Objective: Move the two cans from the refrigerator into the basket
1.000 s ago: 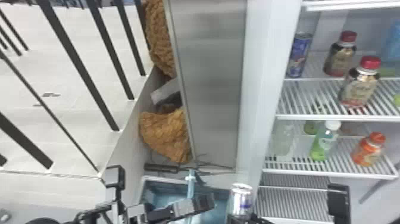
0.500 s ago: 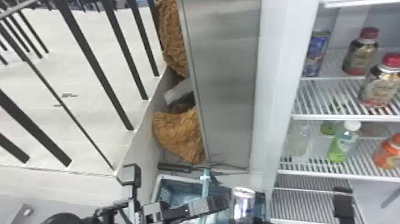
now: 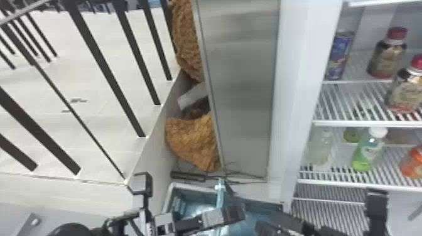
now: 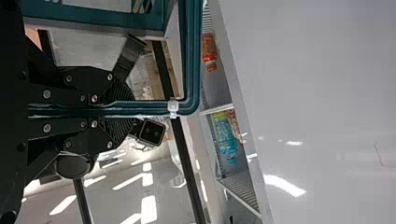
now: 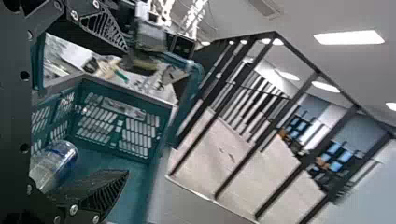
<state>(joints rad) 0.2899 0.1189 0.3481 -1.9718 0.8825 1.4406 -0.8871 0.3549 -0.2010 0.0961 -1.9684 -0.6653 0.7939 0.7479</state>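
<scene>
Teal basket point(image 3: 194, 185) at 6 o'clock, head view, w/ can point(image 5: 53, 163) inside. R pincer point(image 5: 126, 111) apart; L pincer point(image 4: 133, 108) clamped on handle point(image 4: 189, 60). Could snag can exiting, b/c tight gap; might tip via L tug.

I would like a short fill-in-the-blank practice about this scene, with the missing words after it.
The left gripper holds the basket by its ____.
The fingers of the right gripper are not shut but ____.
A silver-and-blue can lies inside the ____.
The green bottle has a cap coloured ____.

Missing words: handle; open; basket; white.
</scene>
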